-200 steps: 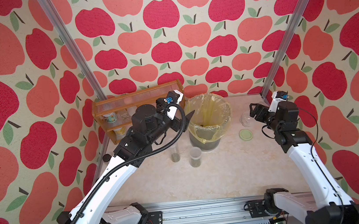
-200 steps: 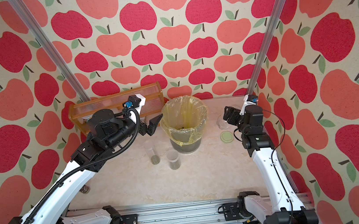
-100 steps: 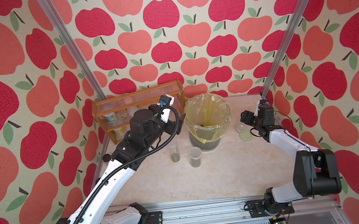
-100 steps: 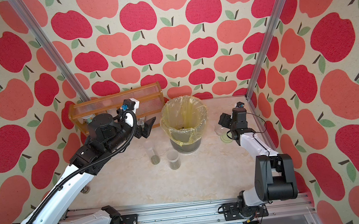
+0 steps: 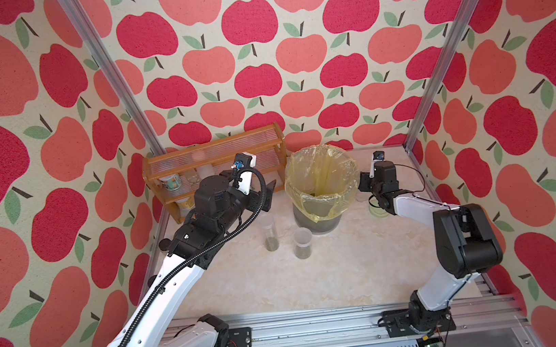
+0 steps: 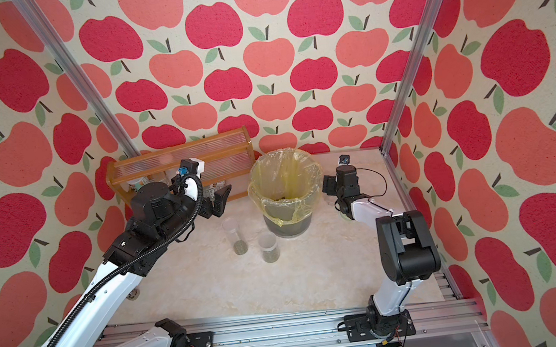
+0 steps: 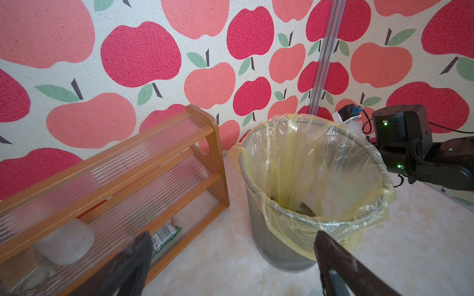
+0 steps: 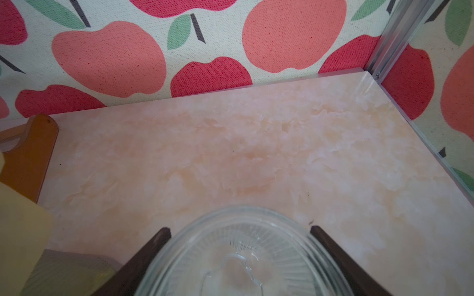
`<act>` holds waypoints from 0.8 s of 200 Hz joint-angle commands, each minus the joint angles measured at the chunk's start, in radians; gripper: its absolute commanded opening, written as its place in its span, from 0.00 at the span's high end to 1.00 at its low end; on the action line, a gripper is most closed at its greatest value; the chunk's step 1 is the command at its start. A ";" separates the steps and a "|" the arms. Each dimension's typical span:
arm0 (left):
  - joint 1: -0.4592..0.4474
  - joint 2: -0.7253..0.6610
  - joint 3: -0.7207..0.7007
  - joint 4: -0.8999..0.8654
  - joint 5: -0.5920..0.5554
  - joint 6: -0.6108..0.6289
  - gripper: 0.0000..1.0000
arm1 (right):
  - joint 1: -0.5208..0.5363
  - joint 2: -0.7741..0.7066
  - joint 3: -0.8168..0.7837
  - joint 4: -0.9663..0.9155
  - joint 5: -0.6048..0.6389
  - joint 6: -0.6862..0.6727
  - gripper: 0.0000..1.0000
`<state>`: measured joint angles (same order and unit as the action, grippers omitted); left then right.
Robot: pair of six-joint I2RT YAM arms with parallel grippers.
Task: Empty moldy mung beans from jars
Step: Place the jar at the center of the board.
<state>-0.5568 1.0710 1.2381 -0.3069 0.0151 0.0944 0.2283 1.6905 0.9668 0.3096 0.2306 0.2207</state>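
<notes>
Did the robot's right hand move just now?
Yes. The right gripper, clamped on a glass jar, moved closer to the bin.

The walls (image 7: 143,51) are coarse woven cloth, matt, with the weave showing through the apple print. The tabletop (image 8: 256,153) is smooth and glossy, with a pale peach marble look. At ten o'clock on it, the rack (image 7: 218,164) has smooth, lightly sheened orange-brown wood sides and rails, and ribbed clear plastic shelves. At twelve o'clock the bin (image 7: 259,241) is grey metal mesh, lined with a thin, crinkled, shiny yellow plastic bag (image 7: 295,159). At two o'clock the wide jar (image 8: 238,256) is clear glass with a ribbed base. Near the middle, the tall jar (image 5: 269,232) and short jar (image 5: 302,250) are clear-walled, glass or plastic unclear. The short one's lid (image 5: 302,236) is frosted. The corner posts (image 5: 115,75) and the six o'clock rail (image 5: 322,322) are bare brushed metal.
</notes>
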 commanded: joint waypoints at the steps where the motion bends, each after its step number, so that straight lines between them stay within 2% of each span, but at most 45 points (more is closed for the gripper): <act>1: 0.005 -0.008 -0.020 0.011 0.008 -0.017 0.00 | 0.006 0.019 0.041 0.085 0.065 -0.051 0.46; 26: 0.006 0.009 -0.013 0.007 0.010 -0.021 0.00 | 0.017 0.026 0.033 0.097 0.079 -0.066 0.43; 58: 0.008 0.033 -0.008 0.005 0.012 -0.034 0.00 | 0.023 0.038 0.037 0.071 0.080 -0.068 0.29; 92: 0.007 0.038 -0.014 0.002 0.010 -0.045 0.00 | 0.030 0.039 0.011 0.090 0.080 -0.071 0.27; 120: 0.008 0.030 -0.020 -0.004 0.008 -0.055 0.00 | 0.032 0.037 -0.003 0.097 0.074 -0.063 0.18; 160: 0.008 0.021 -0.034 -0.008 0.009 -0.067 0.00 | 0.036 0.038 -0.013 0.093 0.074 -0.057 0.16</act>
<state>-0.5541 1.1122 1.2217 -0.3042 0.0154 0.0555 0.2554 1.7325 0.9592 0.3393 0.2909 0.1646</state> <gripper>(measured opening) 0.996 0.845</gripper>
